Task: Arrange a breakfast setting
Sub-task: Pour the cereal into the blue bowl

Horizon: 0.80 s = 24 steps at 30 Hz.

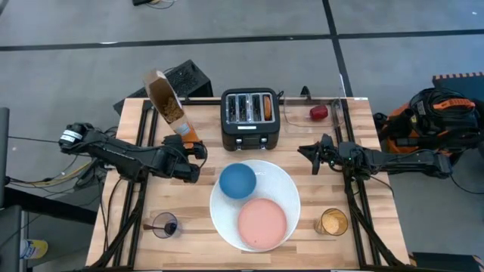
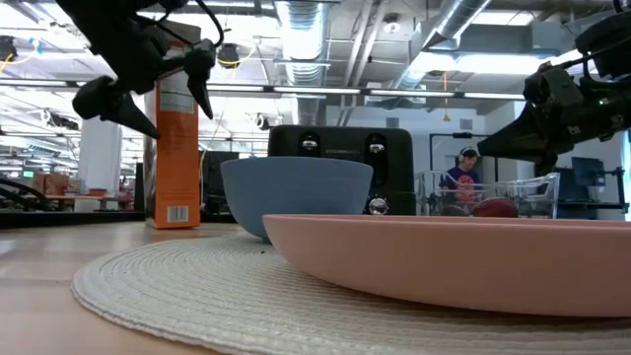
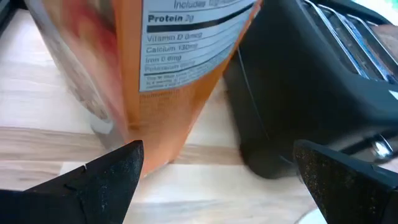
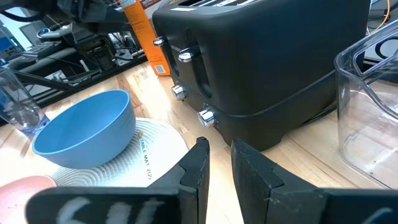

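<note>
A large white placemat (image 1: pixel 227 219) lies at the table's near middle. On it sit a blue bowl (image 1: pixel 237 181) and a pink plate (image 1: pixel 262 224). An orange cereal box (image 1: pixel 168 106), top open on brown cereal, stands at the far left, beside the black toaster (image 1: pixel 251 121). A brown bagel piece (image 1: pixel 267 106) sits in the toaster's right slot. A red fruit (image 1: pixel 318 112) lies in a clear container at the far right. My left gripper (image 3: pixel 217 180) is open just short of the box's lower end (image 3: pixel 168 112), touching nothing. My right gripper (image 4: pixel 221 165) hangs part open, right of the toaster.
A small glass (image 1: pixel 165 225) with a thin handle sticking out stands near the front left. A glass of orange-brown stuff (image 1: pixel 331 222) stands near the front right. The clear container (image 4: pixel 373 106) is close by my right gripper. Bare wood lies left of the placemat.
</note>
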### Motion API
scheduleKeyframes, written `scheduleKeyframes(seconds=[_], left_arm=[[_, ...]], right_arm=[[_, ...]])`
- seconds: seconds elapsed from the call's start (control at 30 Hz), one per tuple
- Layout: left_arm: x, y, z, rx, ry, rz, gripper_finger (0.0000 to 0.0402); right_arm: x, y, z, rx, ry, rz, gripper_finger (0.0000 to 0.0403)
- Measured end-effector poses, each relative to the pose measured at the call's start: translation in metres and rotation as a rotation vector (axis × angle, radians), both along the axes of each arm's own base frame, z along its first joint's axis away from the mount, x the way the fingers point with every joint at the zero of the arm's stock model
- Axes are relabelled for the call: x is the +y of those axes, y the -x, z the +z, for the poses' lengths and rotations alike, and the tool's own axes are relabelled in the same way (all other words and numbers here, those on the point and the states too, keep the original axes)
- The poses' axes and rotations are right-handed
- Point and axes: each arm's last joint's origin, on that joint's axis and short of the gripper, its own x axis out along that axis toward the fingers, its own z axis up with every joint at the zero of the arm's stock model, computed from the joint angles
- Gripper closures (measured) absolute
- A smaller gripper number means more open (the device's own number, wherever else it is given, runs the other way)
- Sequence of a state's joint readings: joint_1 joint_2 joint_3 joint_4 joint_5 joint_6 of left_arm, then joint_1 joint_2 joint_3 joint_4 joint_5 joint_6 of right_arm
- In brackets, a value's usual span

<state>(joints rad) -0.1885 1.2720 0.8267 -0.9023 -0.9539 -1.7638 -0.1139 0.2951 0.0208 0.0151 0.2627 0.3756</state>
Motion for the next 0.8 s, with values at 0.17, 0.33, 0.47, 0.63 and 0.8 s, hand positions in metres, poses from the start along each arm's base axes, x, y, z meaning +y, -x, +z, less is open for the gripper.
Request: scheduleKeyframes(seconds=[0.17,0.33,0.47,0.63,0.8], left_arm=[[0.008,-0.003,-0.004,-0.002,-0.004,0.024,0.0002],[0.015,-0.007,-0.007,0.013,-0.010,0.042,0.0002],[0.018,-0.008,-0.010,0.030,-0.003,0.061,0.0002],[0.024,-0.005,-0.013,0.072,0.033,0.096,0.0002],[0.029,0.001,-0.015,0.146,0.050,0.116,0.0002]], right_arm=[[0.000,0.000,0.000,0.000,0.000,0.000,0.0312],[0.000,0.000,0.000,0.000,0.000,0.000,0.0312],[0.000,0.000,0.000,0.000,0.000,0.000,0.0312],[0.000,0.000,0.000,-0.001,0.000,0.000,0.0312],[0.000,0.000,0.000,0.000,0.000,0.001,0.0312]])
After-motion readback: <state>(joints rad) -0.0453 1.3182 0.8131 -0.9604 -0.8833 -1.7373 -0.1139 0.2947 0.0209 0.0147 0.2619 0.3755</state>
